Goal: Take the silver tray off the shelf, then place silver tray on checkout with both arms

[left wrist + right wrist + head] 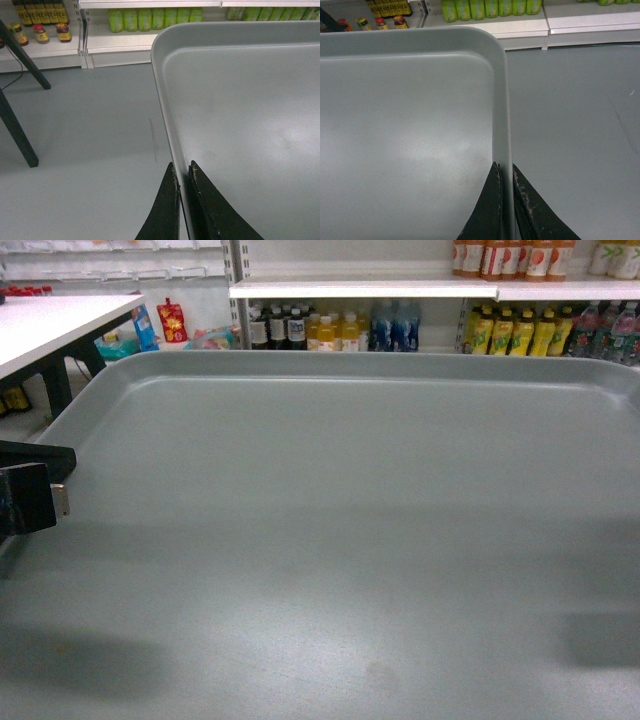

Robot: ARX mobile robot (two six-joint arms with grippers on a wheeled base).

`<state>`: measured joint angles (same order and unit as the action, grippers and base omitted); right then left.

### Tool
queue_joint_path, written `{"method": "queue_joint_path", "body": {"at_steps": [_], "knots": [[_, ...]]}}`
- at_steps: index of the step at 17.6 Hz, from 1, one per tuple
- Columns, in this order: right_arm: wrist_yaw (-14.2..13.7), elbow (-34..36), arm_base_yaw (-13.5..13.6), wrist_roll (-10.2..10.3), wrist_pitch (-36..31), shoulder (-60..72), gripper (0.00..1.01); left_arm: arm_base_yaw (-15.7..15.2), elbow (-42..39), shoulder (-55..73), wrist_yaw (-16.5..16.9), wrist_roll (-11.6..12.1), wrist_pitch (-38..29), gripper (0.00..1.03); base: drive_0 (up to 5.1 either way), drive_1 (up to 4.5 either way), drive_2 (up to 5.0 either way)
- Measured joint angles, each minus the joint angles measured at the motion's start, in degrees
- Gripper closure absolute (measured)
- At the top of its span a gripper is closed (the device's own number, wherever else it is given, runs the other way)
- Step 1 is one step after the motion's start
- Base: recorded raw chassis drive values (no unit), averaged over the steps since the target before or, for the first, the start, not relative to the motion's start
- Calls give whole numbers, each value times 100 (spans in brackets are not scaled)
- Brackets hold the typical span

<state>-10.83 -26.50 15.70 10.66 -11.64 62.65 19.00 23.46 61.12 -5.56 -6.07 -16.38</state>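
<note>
The silver tray (pixel 340 540) fills most of the head view and hangs above the grey floor, clear of the shelf (pixel 360 288) behind it. My left gripper (pixel 182 167) is shut on the tray's left rim (pixel 165 100), one finger outside and one inside. My right gripper (pixel 504 167) is shut on the right rim (pixel 502 100) in the same way. In the head view, black hardware of the left arm (pixel 30 490) shows at the tray's left edge, while the right gripper is out of that view. The checkout (pixel 50 325), a white tabletop, lies at the far left beyond the tray's corner.
Store shelves with rows of drink bottles (pixel 330 330) line the back. Slanted black legs of the checkout (pixel 17 130) stand on the floor left of the tray. Low shelves with green bottles (pixel 490 7) run along the floor ahead.
</note>
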Motion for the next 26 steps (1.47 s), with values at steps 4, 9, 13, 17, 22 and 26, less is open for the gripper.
{"method": "queue_joint_path", "body": {"at_steps": [4,9,13,17,22,26], "knots": [[11,0,4,0,-2,20,98,-2,0,2,-2,2,11,99,-481,253,253],[2,0,4,0,11,24,98,-2,0,2,-2,2,11,99,-503,238,238],[13,0,4,0,-2,24,98,-4,0,2,0,2,15,99,-493,248,248],[13,0,4,0,7,24,98,-2,0,2,0,2,11,99,-482,258,258],[13,0,4,0,-24,20,98,-2,0,7,0,2,-2,99,-495,246,246],[13,0,4,-2,-20,22,98,-4,0,7,0,4,7,99,-494,247,247]]}}
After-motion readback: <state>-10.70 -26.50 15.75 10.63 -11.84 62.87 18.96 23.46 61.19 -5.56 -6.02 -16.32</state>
